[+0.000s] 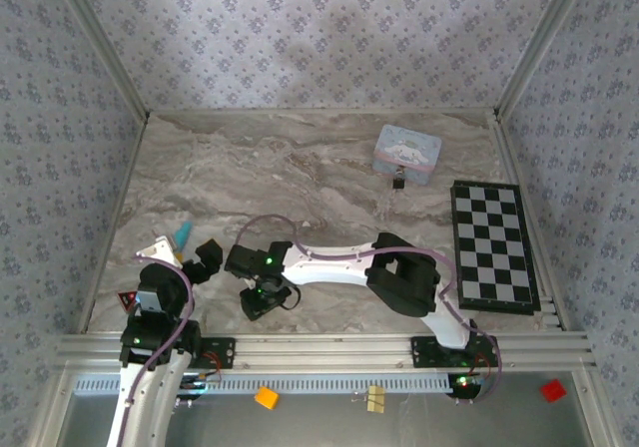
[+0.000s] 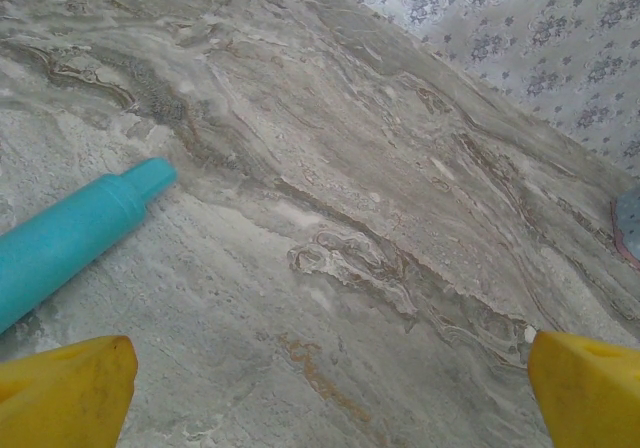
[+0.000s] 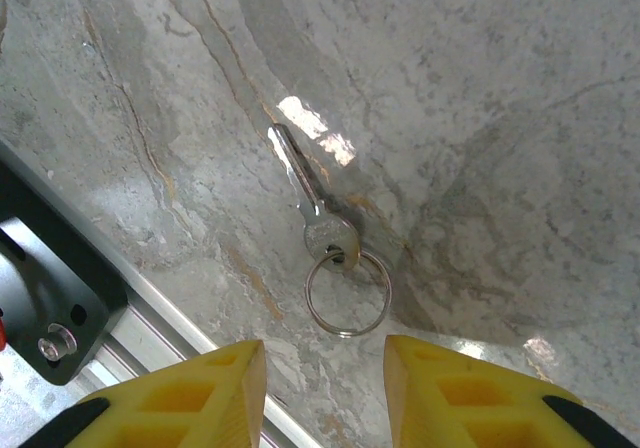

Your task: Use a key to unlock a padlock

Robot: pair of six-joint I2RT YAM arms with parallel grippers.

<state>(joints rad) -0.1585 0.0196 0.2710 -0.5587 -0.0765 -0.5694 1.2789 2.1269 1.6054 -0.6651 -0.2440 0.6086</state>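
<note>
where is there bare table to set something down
Widest bare marble: the middle and far left of the table, from the left wall across to the light-blue tin and padlock. Crowded: the near-left edge, where the teal marker, left gripper, right gripper and key sit close together; the chessboard takes the right side.

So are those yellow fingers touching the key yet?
Apart. The right wrist view shows the key lying flat on the table, with bare marble visible between it and the right gripper.
</note>
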